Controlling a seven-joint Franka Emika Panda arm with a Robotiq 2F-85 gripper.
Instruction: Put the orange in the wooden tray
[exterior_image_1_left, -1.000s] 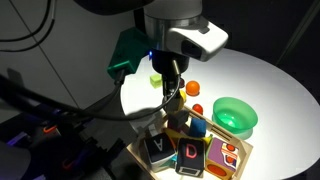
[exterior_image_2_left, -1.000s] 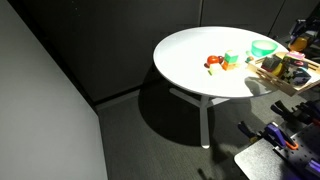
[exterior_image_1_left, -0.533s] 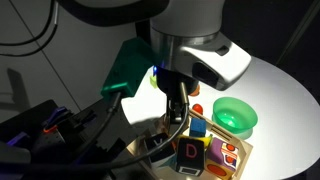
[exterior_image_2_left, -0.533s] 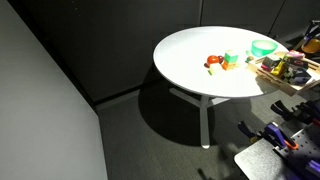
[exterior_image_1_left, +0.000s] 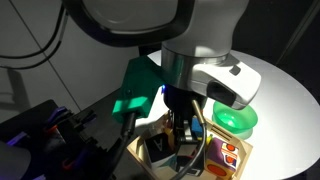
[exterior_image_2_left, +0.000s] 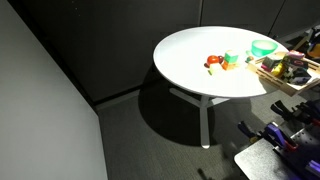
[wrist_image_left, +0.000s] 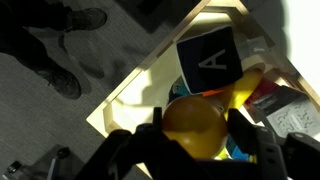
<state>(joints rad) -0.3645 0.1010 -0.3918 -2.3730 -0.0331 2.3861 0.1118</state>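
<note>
In the wrist view my gripper (wrist_image_left: 197, 131) is shut on the orange (wrist_image_left: 192, 124), a round yellow-orange ball held between both fingers. It hangs just above the wooden tray (wrist_image_left: 138, 77), over toys and a dark block with the letter A. In an exterior view the gripper (exterior_image_1_left: 184, 131) reaches down into the tray (exterior_image_1_left: 139, 153) at the table's edge; the orange is hidden there by the fingers. The tray also shows at the table's right edge in an exterior view (exterior_image_2_left: 283, 80).
A round green bowl (exterior_image_1_left: 236, 119) stands on the white round table (exterior_image_1_left: 285, 90) beside the tray and also shows in an exterior view (exterior_image_2_left: 263, 47). Small toys (exterior_image_2_left: 213, 64) lie near the table's middle. Several blocks and cards fill the tray. Dark floor lies beyond the table edge.
The arm has moved from above the table's toys toward the tray and come down over it, with the orange in the fingers. The toys on the table have not moved.
</note>
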